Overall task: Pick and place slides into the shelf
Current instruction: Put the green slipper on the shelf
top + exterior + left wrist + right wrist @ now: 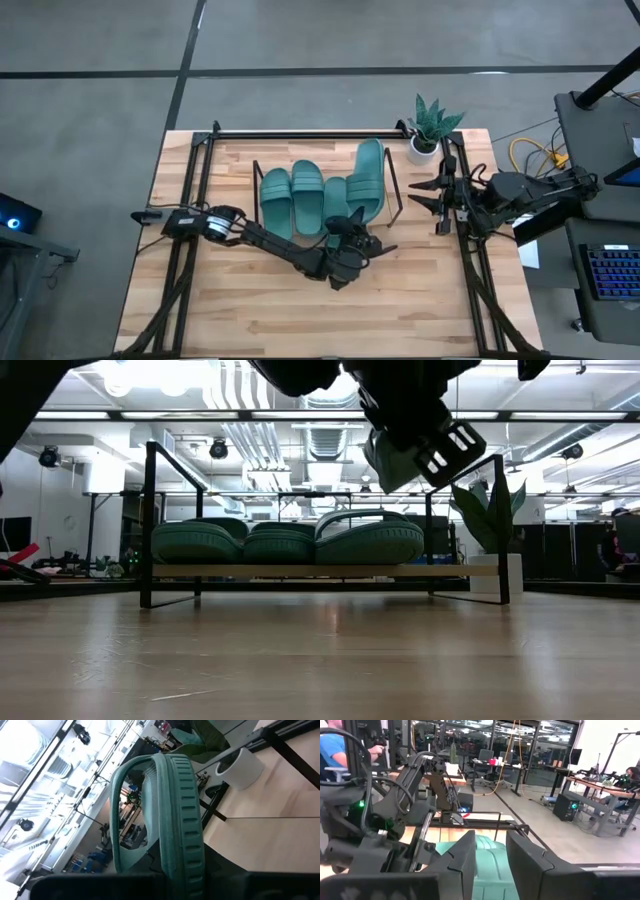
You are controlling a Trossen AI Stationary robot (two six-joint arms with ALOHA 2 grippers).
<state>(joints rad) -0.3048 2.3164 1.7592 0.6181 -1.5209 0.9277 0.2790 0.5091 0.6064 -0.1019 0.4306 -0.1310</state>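
- Slides: 4 teal, all at the shelf [392,190] in mid-far part of the tabletop [250,310].
- 2 slides lie flat side by side at the shelf's left: one [275,200], next to it another [308,193]. A 3rd slide [368,178] is held up at the right, reaching farther back than the others.
- 4th slide [335,200] sits between the 2nd and 3rd, its near end under the left hand [350,235]. In low view a pale teal edge [385,460] shows up in that hand, above the row on the shelf.
- Left hand: clenched, grasping the 3rd slide above the shelf; left wrist view shows the strap and ribbed sole rim [172,820] just ahead of the fingers.
- Right hand [437,195]: at the tabletop's right, just beside the shelf's right end frame, fingers [465,857] part-way apart w/ a gap between; holds nothing. Teal slide sole [490,865] seen beyond that gap.
- 1 potted plant [430,128] at far right corner.
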